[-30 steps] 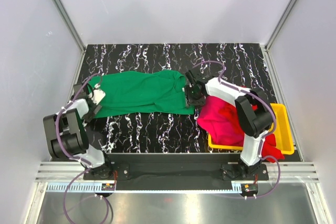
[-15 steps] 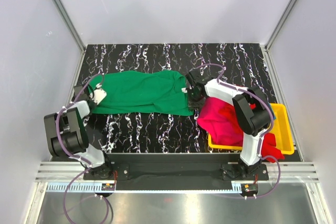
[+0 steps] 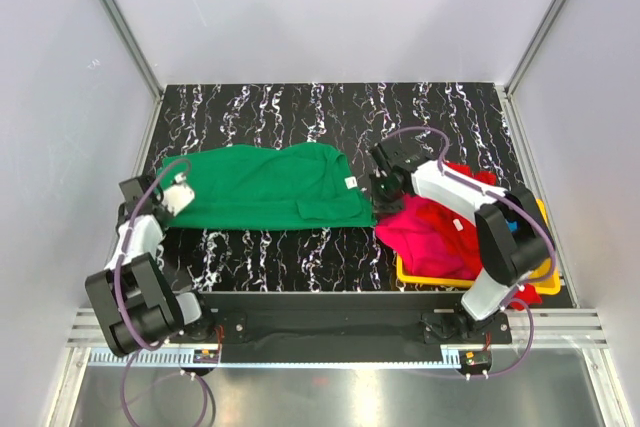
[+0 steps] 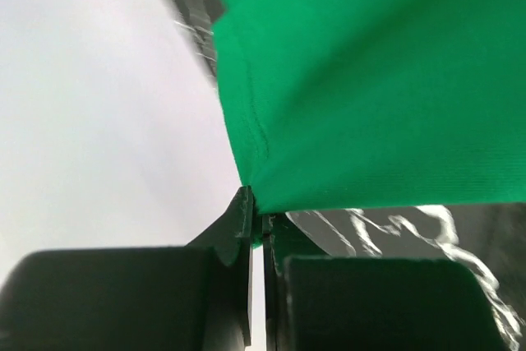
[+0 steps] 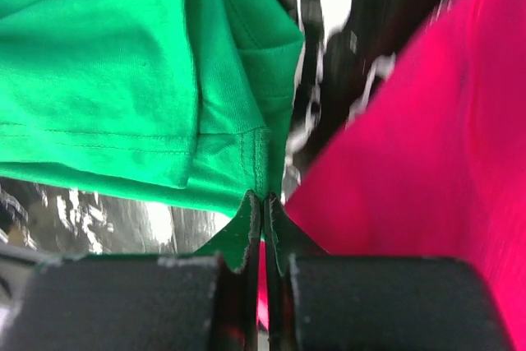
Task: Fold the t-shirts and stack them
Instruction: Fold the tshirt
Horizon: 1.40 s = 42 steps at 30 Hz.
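The green t-shirt (image 3: 270,185) lies spread across the middle of the marbled table. My left gripper (image 3: 170,197) is shut on its left corner, and the hem runs into the closed jaws (image 4: 256,213) under the green cloth (image 4: 370,80). My right gripper (image 3: 378,190) is shut on the shirt's right corner; the stitched green hem (image 5: 123,80) enters the closed tips (image 5: 265,200). A magenta-pink t-shirt (image 3: 430,232) (image 5: 427,121) hangs over the tray's left side, right beside that gripper. A red t-shirt (image 3: 468,175) shows behind it and at the tray's near corner.
The yellow plastic tray (image 3: 540,247) stands at the table's right edge, holding the pink and red cloth. A white wall (image 4: 99,121) rises close on the left of the left gripper. Frame posts stand at the far corners.
Both grippers have shut on the green shirt's corners. The left one has drawn left and nearer, the right one right and nearer, stretching the shirt out flatter.
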Motion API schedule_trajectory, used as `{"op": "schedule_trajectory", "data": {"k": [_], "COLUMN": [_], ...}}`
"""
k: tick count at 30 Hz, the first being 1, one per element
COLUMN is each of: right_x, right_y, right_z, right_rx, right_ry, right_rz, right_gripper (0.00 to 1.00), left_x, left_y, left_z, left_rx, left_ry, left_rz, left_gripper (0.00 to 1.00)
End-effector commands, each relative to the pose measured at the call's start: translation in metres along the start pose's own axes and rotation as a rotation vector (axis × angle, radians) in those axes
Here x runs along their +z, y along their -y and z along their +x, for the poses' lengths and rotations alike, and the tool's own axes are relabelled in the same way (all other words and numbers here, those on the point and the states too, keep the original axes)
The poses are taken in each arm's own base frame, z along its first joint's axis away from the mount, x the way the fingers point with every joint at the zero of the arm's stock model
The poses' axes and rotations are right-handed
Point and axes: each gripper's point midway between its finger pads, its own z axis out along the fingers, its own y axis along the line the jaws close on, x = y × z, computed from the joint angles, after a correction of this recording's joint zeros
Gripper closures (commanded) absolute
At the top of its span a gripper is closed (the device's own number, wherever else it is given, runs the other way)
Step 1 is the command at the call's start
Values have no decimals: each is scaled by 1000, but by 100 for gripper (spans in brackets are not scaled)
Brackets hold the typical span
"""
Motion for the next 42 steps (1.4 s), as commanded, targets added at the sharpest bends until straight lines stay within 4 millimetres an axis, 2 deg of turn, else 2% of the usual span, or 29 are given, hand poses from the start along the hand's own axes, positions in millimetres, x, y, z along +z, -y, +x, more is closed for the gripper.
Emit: {"op": "schedule_trajectory", "data": {"k": [1, 4, 8, 10, 11, 13, 16, 17, 19, 20, 21, 23, 24, 25, 26, 27, 28, 29, 30, 31, 32, 33, 34, 35, 36, 37, 38, 39, 42], "right_x": [-16, -23, -26, -23, -23, -28, -48, -53, -72, -76, -90, -88, -98, -96, -71, -82, -75, -44, -53, -43, -12, -17, -8, 21, 17, 24, 48, 45, 68], "right_y": [8, 7, 0, 1, 1, -3, -18, -25, -46, -53, -66, -77, -87, -91, -90, -101, -101, -98, -109, -107, -102, -110, -108, -104, -113, -114, -114, -121, -125], "right_z": [33, 55, 72, 75, 75, 67, 40, 33, 3, -8, -32, -62, -87, -104, -112, -139, -145, -151, -176, -181, -186, -206, -211, -210, -224, -226, -220, -227, -218], "right_rx": [41, 47, 31, 33, 31, 25, -8, -24, -77, -101, -123, -190, -217, -255, -259, -264, -296, -305, -323, -352, -352, -360, -367, -369, -378, -391, -399, -408, -413], "right_ry": [-65, -100, -132, -146, -147, -122, -40, -25, 53, 77, 149, 224, 290, 324, 286, 335, 316, 268, 325, 310, 277, 325, 318, 279, 316, 309, 266, 286, 231], "right_rz": [-7, -11, -28, -24, -22, -38, -77, -104, -163, -180, -210, -218, -236, -234, -216, -235, -225, -191, -193, -170, -126, -127, -112, -89, -102, -106, -118, -143, -178], "right_gripper": [100, 100, 100, 98, 88, 58, 48, 47, 47, 47, 46, 45, 46, 51, 56, 65, 66, 67, 64, 62, 60, 59, 55, 53, 52, 49, 48, 46, 45], "left_x": [-4, -9, -12, -17, -19, -23, -30, -35, -44, -50, -53, -52, -46, -43, -32, -25, -20, -10, -4, 0, 10, 16, 20, 29, 32, 37, 44, 49, 62], "left_y": [39, 53, 64, 71, 67, 64, 43, 24, 17, -2, -7, -25, -37, -41, -47, -59, -64, -73, -79, -80, -85, -86, -87, -90, -90, -92, -93, -94, -92], "left_z": [31, 48, 54, 50, 47, 44, 31, 20, 0, -14, -28, -50, -59, -71, -77, -80, -84, -90, -92, -96, -102, -105, -108, -113, -119, -122, -126, -130, -136], "left_rx": [117, 135, 156, 153, 143, 122, 60, 15, -44, -111, -156, -291, -330, -350, -424, -460, -488, -547, -564, -574, -592, -599, -608, -625, -632, -640, -655, -659, -671], "left_ry": [-69, -102, -113, -89, -80, -71, -35, -9, 67, 103, 158, 200, 212, 220, 199, 180, 173, 162, 153, 152, 148, 148, 146, 143, 156, 160, 159, 166, 159], "left_rz": [134, 192, 249, 295, 293, 302, 265, 231, 262, 237, 246, 226, 187, 175, 171, 124, 119, 119, 116, 127, 136, 148, 158, 171, 193, 197, 205, 212, 250], "left_gripper": [100, 100, 98, 71, 46, 29, 23, 22, 21, 21, 20, 21, 21, 24, 25, 27, 29, 33, 33, 34, 34, 33, 32, 32, 31, 31, 31, 31, 28]}}
